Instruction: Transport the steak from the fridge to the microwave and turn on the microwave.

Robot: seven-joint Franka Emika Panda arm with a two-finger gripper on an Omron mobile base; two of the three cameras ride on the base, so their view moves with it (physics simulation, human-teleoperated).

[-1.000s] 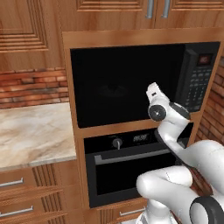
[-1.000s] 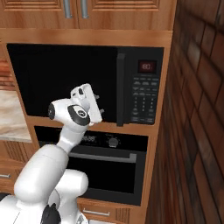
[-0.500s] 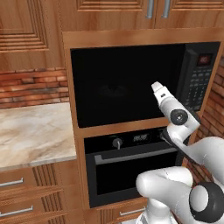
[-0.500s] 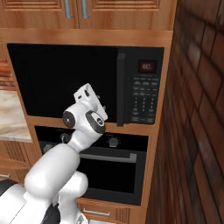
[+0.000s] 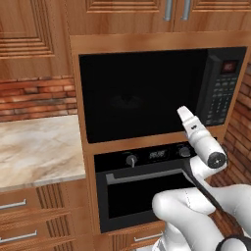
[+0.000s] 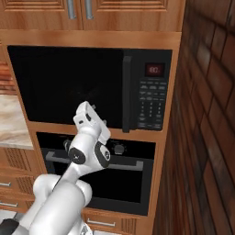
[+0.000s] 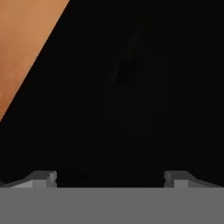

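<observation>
- Microwave (image 5: pixel 147 95): black built-in unit set in a wooden cabinet column; the wide dark door (image 6: pixel 66 85) is seen shut, and the button panel (image 6: pixel 153 103) with a small red display (image 6: pixel 154 69) is located on its right side.
- Steak: not made out in any view; nothing can be told through the dark door glass.
- Gripper (image 7: pixel 110 177): the two finger tips are seen far apart at the bottom of the hand view, spread wide with nothing between them; the black microwave door is faced closely, and a wedge of orange-brown cabinet wood (image 7: pixel 24 48) is seen at the upper left of that view.
- Gripper, left base view (image 5: pixel 186 115): the hand is pointed up and forward at the lower right part of the microwave door, just left of the button panel.
- Gripper, right base view (image 6: pixel 87 117): the hand is held before the lower edge of the door; whether the door is touched cannot be told.
- Oven (image 5: pixel 142 191): black unit with knobs and a long bar handle, placed directly below the microwave, partly covered by the white arm.
- Counter (image 5: pixel 37 149): pale marbled top, to the left of the oven column, backed by a red brick wall (image 5: pixel 37 98).
- Upper cabinets (image 5: pixel 147 14): wooden doors with metal handles, above the microwave.
- Brick wall (image 6: pixel 209 114): seen at the right of the cabinet column.
</observation>
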